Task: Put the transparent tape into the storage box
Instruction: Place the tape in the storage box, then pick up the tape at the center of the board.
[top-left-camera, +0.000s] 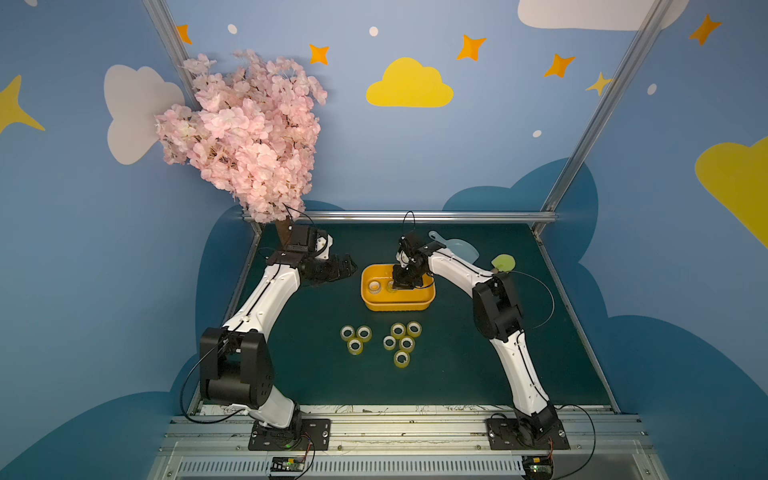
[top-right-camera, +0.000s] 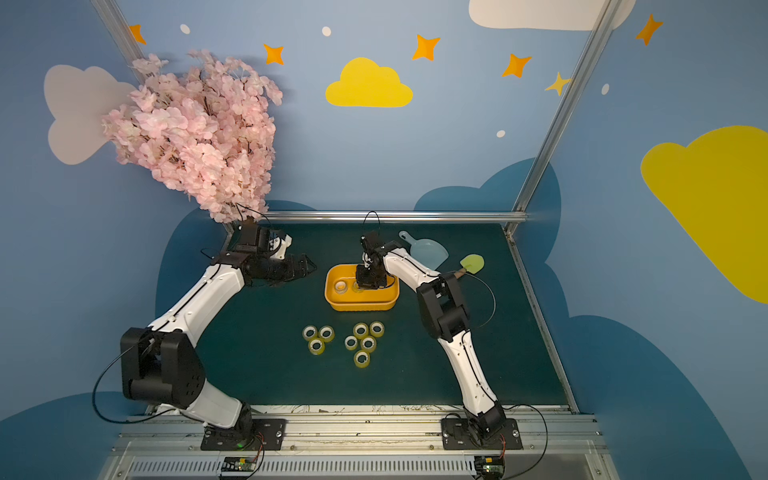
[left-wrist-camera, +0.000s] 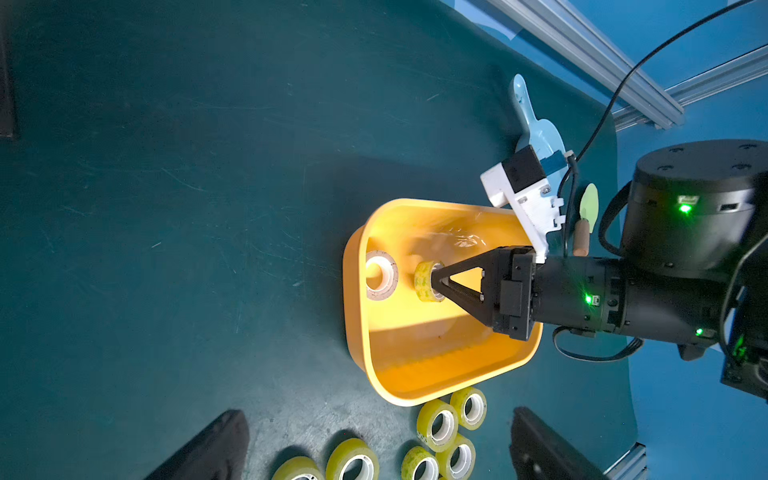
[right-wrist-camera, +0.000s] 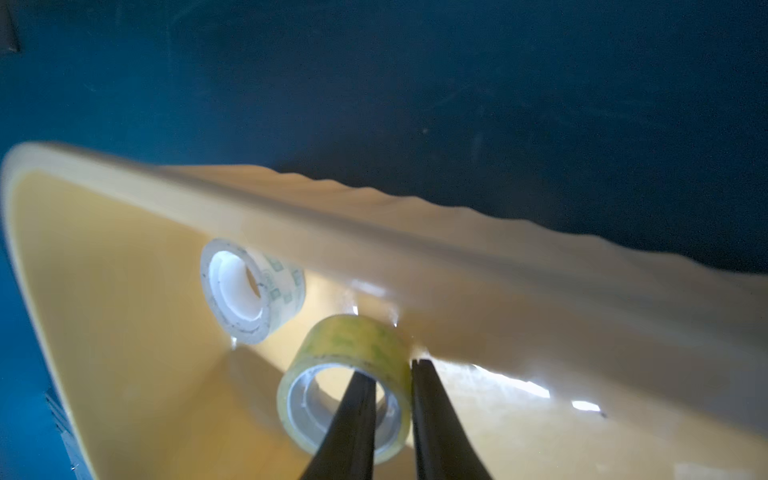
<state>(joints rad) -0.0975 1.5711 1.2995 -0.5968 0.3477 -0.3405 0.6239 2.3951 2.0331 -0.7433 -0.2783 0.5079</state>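
The storage box (top-left-camera: 399, 308) (top-right-camera: 361, 307) is an orange-yellow tub on the dark green table, behind the loose rolls. My right gripper (top-left-camera: 401, 284) (right-wrist-camera: 390, 370) reaches down into it and is shut on a yellowish transparent tape roll (right-wrist-camera: 353, 345) (left-wrist-camera: 424, 282). One finger is inside the core and one outside the wall. A paler roll (right-wrist-camera: 249, 286) (top-left-camera: 374, 286) lies beside it in the box (right-wrist-camera: 104, 332). Several more rolls (top-left-camera: 399, 343) lie in two clusters in front of the box. My left gripper (top-left-camera: 347, 266) (left-wrist-camera: 374, 453) hovers left of the box, open and empty.
A pale blue dustpan (top-left-camera: 457, 249) and a green-headed tool with a wooden handle (top-left-camera: 503, 262) lie behind the right arm at the back right. A pink blossom tree (top-left-camera: 245, 137) stands at the back left corner. An aluminium rail (top-left-camera: 415, 216) borders the table's far edge.
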